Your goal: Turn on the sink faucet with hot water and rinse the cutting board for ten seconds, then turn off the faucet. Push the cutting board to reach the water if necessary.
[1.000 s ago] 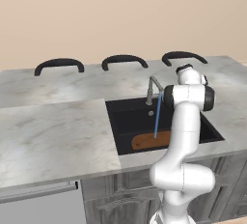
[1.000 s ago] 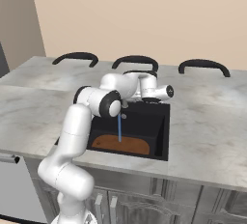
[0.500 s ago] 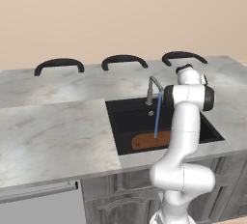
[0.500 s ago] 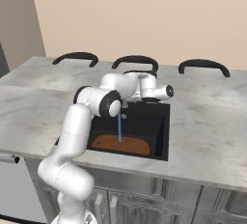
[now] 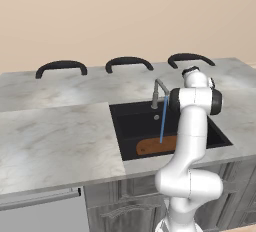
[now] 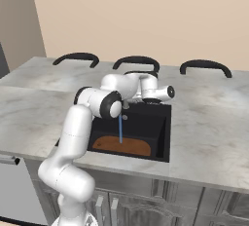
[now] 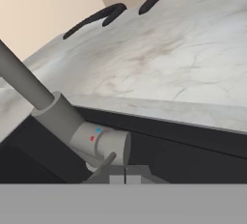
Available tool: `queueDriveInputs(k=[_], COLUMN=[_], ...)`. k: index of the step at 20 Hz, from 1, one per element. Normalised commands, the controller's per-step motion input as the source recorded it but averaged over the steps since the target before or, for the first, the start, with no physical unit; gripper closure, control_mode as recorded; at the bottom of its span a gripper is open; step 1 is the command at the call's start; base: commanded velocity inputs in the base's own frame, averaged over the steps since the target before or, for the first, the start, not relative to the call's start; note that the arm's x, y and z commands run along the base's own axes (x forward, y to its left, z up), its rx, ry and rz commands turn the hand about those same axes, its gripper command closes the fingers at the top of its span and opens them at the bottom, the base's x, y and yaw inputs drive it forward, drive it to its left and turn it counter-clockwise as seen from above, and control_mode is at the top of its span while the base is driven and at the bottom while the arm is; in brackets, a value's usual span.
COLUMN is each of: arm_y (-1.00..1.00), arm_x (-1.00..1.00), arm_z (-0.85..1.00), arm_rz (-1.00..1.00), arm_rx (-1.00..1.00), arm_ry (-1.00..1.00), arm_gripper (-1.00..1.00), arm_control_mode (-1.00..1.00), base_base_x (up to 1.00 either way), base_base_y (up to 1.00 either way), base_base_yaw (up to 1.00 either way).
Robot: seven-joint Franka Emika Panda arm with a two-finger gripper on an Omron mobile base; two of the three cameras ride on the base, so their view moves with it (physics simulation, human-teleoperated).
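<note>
Wood board (image 5: pixel 156 146), matt blk sink (image 5: pixel 131 126), marble counter (image 5: pixel 55 141)

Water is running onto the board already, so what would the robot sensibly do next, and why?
Probably hold still and let it rinse. The water falls from the faucet straight onto the cutting board in the sink, so the board needs no push. The shut gripper sits right at the faucet's lever, well placed to nudge it off once the rinse is done.
</note>
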Motion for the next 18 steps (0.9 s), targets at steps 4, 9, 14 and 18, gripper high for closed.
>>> queueDriveInputs(k=[4,9,14,18], arm_y=[0.33,0.33,0.33,0.33], arm_x=[0.00,0.00,0.00,0.00], arm_z=[-0.07,-0.11,-0.13,-0.14], arm_rz=[0.00,0.00,0.00,0.00], arm_rx=[0.00,0.00,0.00,0.00], arm_ry=[0.00,0.00,0.00,0.00], arm_gripper=[1.00,1.00,1.00,1.00], arm_control_mode=[-1.00,-1.00,-1.00,-1.00], base_base_x=[0.00,0.00,0.00,0.00], base_base_y=[0.00,0.00,0.00,0.00], base_base_yaw=[0.00,0.00,0.00,0.00])
